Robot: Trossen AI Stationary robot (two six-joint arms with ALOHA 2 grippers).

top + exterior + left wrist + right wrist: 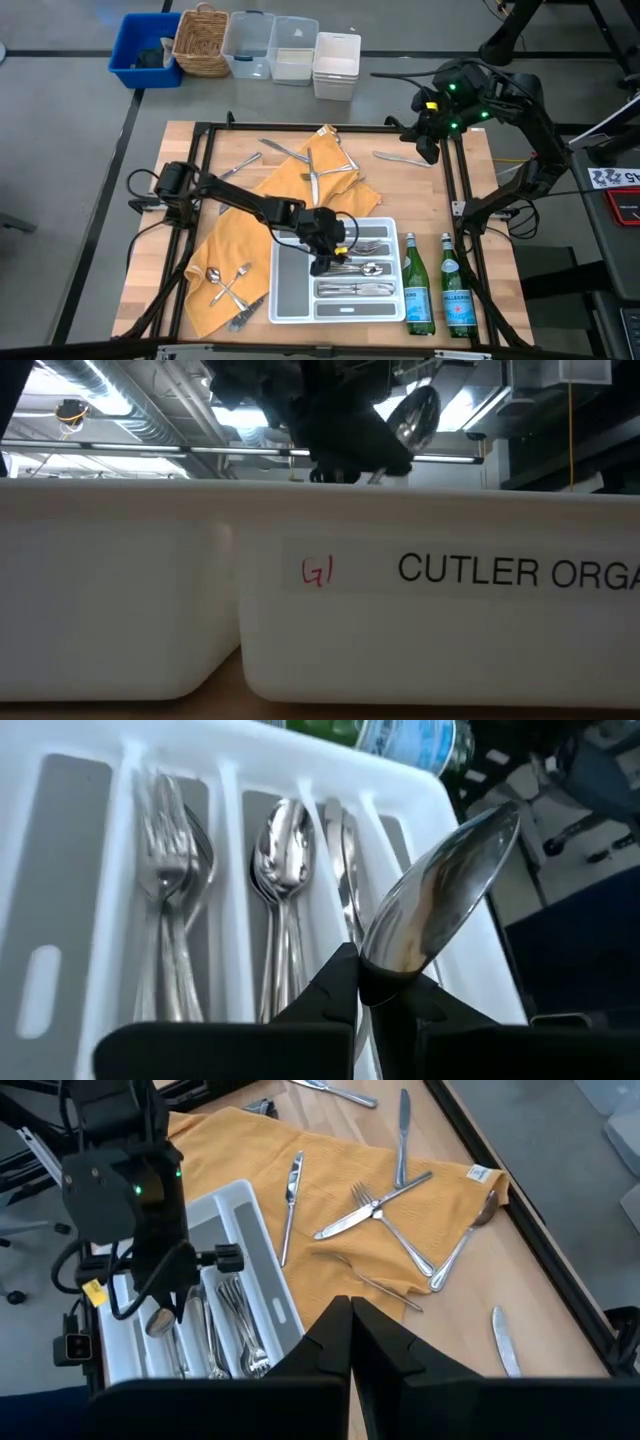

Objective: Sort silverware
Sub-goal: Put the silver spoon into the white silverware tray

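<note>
Left wrist view: left gripper [365, 1005] clamps spoon [440, 890] over tray [225, 780]; next, drop w/ spoons [282, 850]. Right gripper [350, 1330] closed, empty, far table edge.

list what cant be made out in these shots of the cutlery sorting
- Low view: the white cutlery tray fills the picture, hiding the table; its label is cut off at the right edge.
- Left wrist view: the handle of the spoon is hidden between the shut left hand.
- High view: contents of the blue bin are too small to identify.
- Right wrist view: the shut right hand covers the table below it.
</note>
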